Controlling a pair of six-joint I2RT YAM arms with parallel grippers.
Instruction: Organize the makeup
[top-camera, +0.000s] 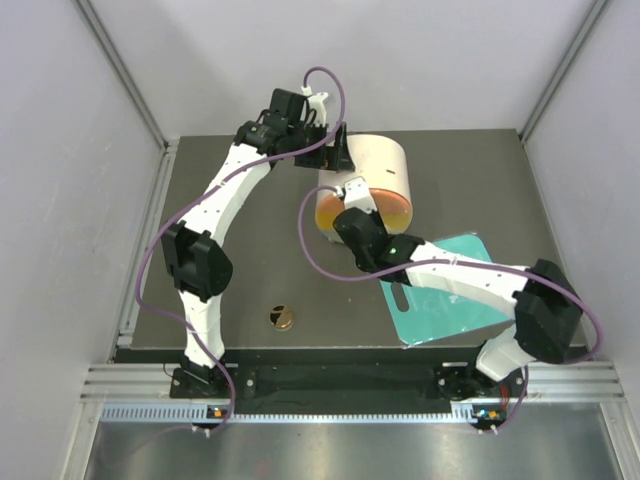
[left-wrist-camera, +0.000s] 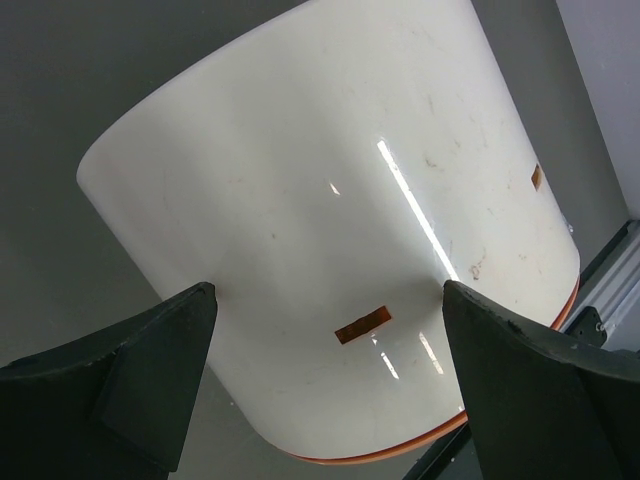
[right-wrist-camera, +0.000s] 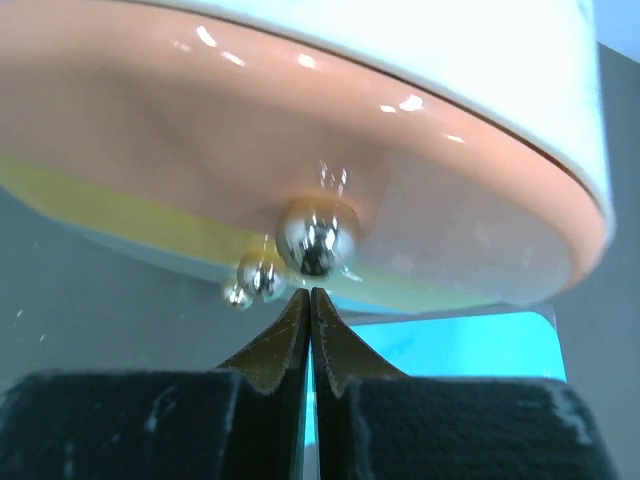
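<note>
Dark table (top-camera: 250, 230): everything sits on it.

Cream cylindrical box (top-camera: 378, 165): lies on its side at the far middle. Its glossy orange lid (right-wrist-camera: 200, 130) faces the near edge.

Teal board (top-camera: 455, 290): flat, to the right of the box, partly under the right arm.

Left gripper (left-wrist-camera: 328, 300): at the far end of the box, jaws spread wide. Both fingers are over the outside of the cream wall. Cannot tell whether either finger touches it.

Right gripper (right-wrist-camera: 308, 296): at the lid face, jaws pressed together with nothing between them. The tips sit just below the lid's silver ball knob (right-wrist-camera: 317, 238).

Makeup: 1 round gold-rimmed compact (top-camera: 281, 318) lies flat near the front edge, between the 2 arm bases and well apart from both grippers and the box.
</note>
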